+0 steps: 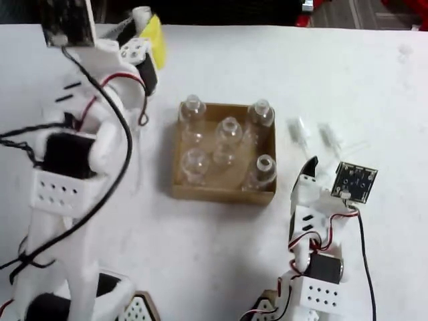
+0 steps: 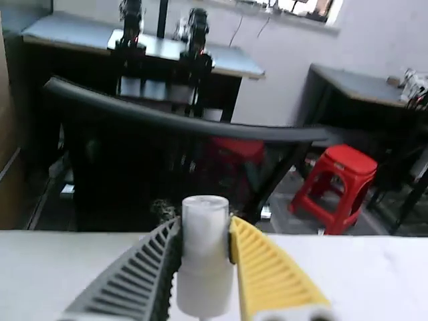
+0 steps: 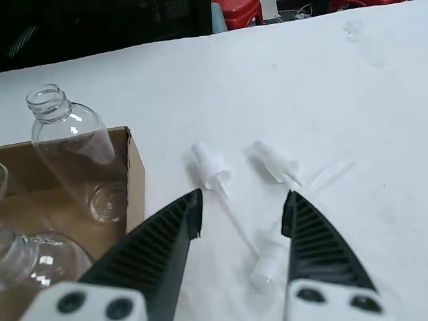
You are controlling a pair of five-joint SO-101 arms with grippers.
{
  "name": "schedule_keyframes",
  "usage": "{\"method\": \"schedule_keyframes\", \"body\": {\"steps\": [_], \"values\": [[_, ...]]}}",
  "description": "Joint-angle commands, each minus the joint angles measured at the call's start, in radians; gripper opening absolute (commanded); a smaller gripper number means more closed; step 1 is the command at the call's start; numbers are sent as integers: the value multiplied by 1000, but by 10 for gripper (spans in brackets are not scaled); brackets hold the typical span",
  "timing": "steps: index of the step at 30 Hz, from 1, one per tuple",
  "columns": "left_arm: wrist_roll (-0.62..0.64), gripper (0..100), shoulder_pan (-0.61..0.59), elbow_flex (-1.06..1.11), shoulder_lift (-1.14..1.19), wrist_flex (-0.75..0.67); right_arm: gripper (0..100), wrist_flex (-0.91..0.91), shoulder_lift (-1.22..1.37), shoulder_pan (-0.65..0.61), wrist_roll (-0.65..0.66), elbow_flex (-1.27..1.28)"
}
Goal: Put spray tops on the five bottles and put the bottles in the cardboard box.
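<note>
Quick status from the remote seat. All five bottles [image 1: 228,134] are standing upright inside the cardboard box [image 1: 224,194], mid worktop [image 1: 374,80]. The one I can see close up in the right wrist view has a bare open neck, so I reckon the capping is barely started, if at all.

The left gripper [image 2: 204,224] is clenched on a white spray top [image 2: 204,267], pinched between the grey and yellow fingers, and it's held up above the worktop edge, well apart from the box. The right gripper [image 3: 242,210] is released, jaws spread wide, hovering just beside the box wall over a few loose spray tops [image 3: 210,167] lying flat on the worktop.

My guess on handling:
- The tops look like light, smooth plastic with a thin dip tube trailing off, and that tube will probably bend or snag on a bottle rim
- I'd grab them by the fat collar, never by the tube or nozzle
- The bottles look like thin clear plastic, empty, so very light and easy to tip or squash
- I'd hold one at the shoulder just under the neck, with a gentle squeeze, while the other arm seats the top
</note>
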Motion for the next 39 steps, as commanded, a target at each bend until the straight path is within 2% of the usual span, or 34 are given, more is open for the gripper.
{"method": "schedule_keyframes", "body": {"steps": [1, 4, 6, 14, 22, 30, 39], "values": [[-9, 21, 61, 230, -53, -516, 173, -27, -4, 16, 2, -6], [-14, 21, 97, 348, -42, -798, 173, -27, -4, 18, 2, -6], [-14, 21, 110, 384, -10, -898, 173, -27, -4, 18, 2, -6], [-15, 21, 77, 390, 183, -1011, 173, -28, -4, 16, 2, -6], [-14, 21, 82, 433, 209, -1023, 173, -130, -4, 16, 2, 41], [-14, 22, 81, 555, -13, -962, 173, -131, 2, -15, 101, 44], [-14, 22, 47, 565, 44, -965, 173, -131, 2, -12, 104, 46]]}}
